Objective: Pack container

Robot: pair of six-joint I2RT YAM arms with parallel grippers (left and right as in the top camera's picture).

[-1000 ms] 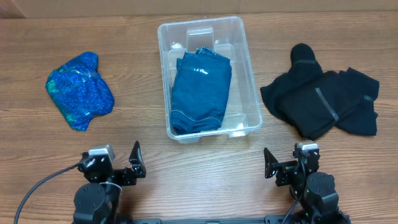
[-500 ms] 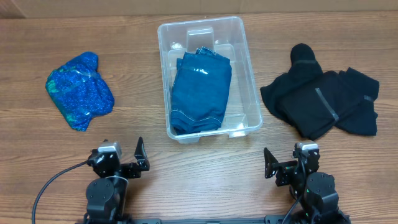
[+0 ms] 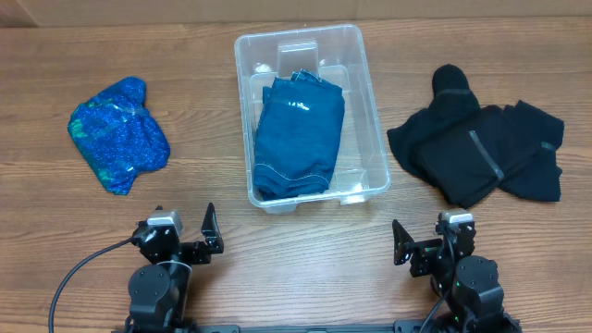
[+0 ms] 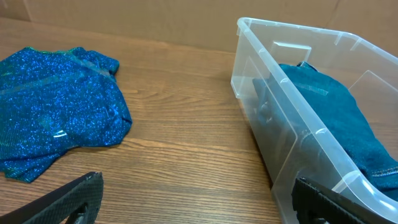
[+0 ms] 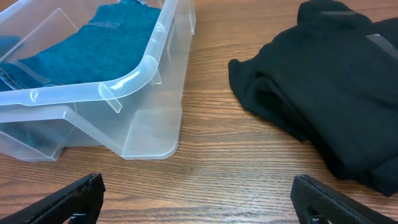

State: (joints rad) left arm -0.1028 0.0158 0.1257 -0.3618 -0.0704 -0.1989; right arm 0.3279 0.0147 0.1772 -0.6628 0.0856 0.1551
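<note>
Plastic container [image 3: 373, 111], light: could skid if clipped. Left claw [image 4: 199, 202], right claw [image 5: 199, 199] gaping, empty. Could snag black garment [image 3: 481, 153] on rim.

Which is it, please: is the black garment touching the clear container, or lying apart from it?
Apart. The overhead view shows a strip of bare table between the container and the black garment; the right wrist view shows the same gap.

Open tabletop [image 3: 208, 111] runs either side of the container [image 3: 375, 120], bounded by the blue cloth [image 3: 118, 134] and black garment [image 3: 481, 153].
</note>
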